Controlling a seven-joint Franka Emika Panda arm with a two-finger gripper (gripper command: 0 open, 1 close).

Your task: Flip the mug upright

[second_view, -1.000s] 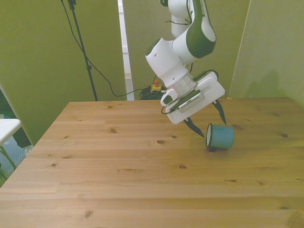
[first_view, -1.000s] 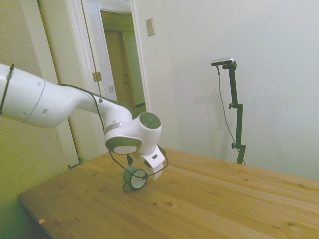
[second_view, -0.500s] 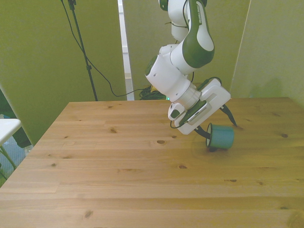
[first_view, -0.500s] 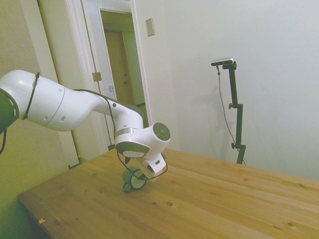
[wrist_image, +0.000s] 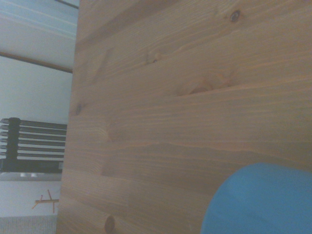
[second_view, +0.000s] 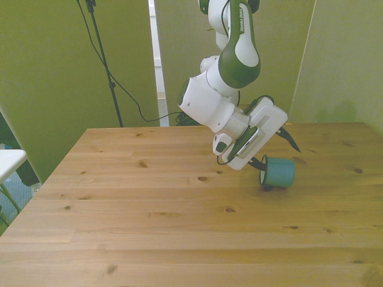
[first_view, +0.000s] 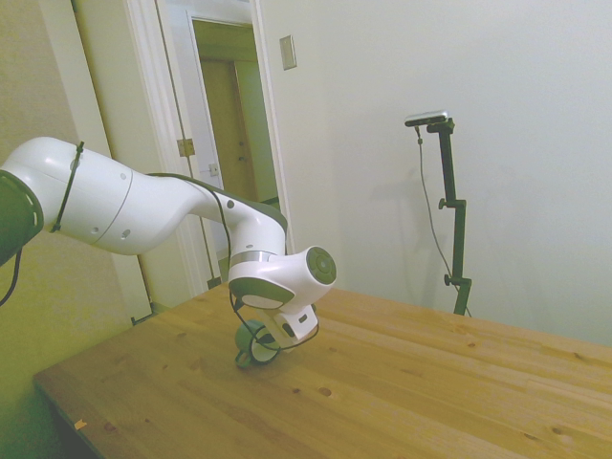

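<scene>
Front view: the teal mug (second_view: 278,172) lies on its side at the frame's right of centre on the wooden table (second_view: 149,221), mouth toward the gripper (second_view: 276,152). Its dark fingers are spread, tilted low, probably to straddle the rim.

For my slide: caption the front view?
Open gripper tilted around a teal mug lying sideways on the wooden table.

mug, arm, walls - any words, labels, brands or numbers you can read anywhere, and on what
No text can be read in any view.
The mug: plain teal, no print visible.
The arm: no legible brand or label on its casing.
The wall plate by the door in the side view: blank.
The table: bare wood grain and knots.
</scene>
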